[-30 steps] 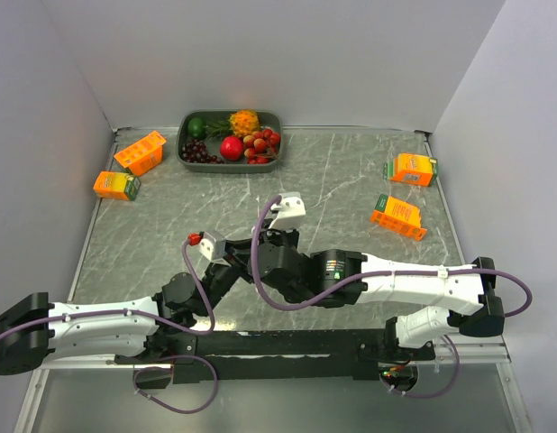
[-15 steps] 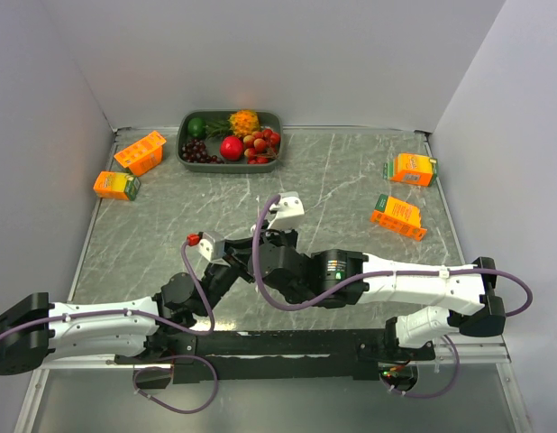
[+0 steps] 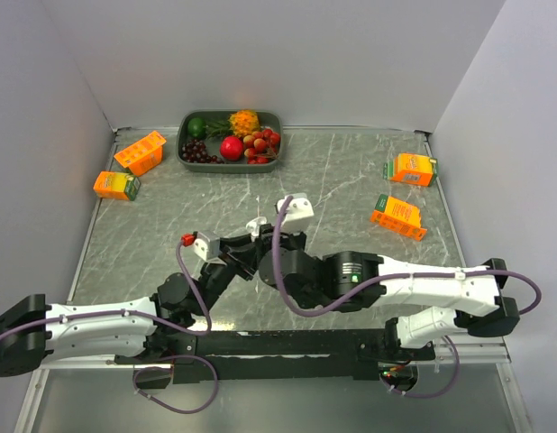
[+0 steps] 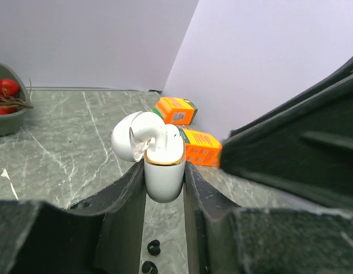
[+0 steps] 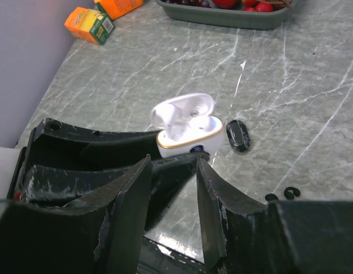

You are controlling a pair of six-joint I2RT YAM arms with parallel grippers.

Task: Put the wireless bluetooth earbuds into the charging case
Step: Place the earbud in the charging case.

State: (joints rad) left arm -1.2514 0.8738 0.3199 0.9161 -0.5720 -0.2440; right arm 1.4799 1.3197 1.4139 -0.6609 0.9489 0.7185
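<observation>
Jaws of the left end effector [image 4: 164, 172] clamp the open charging case [image 5: 191, 137]; right end effector [image 5: 173, 165] half-open, empty.

Bright, even light, soft shadows, mild sheen on the table [image 5: 313, 85], blurred foreground in wrist views

White oval plastic charging case [image 4: 163, 174]: smooth, glossy shell; gold metallic band at the rim.
Tiny black bean-shaped earbuds [image 4: 153, 247]: glossy.
Grey-green marble-patterned table [image 3: 351, 180]: smooth, faint sheen.
Orange printed card cartons [image 4: 200, 147]: satin print.
Right claw [image 5: 173, 162], black plastic fingers [image 5: 128, 211]: matt, scuffed pale along the edges.
Dark grey-green plastic tray [image 5: 222, 19]: matt, smooth.
</observation>
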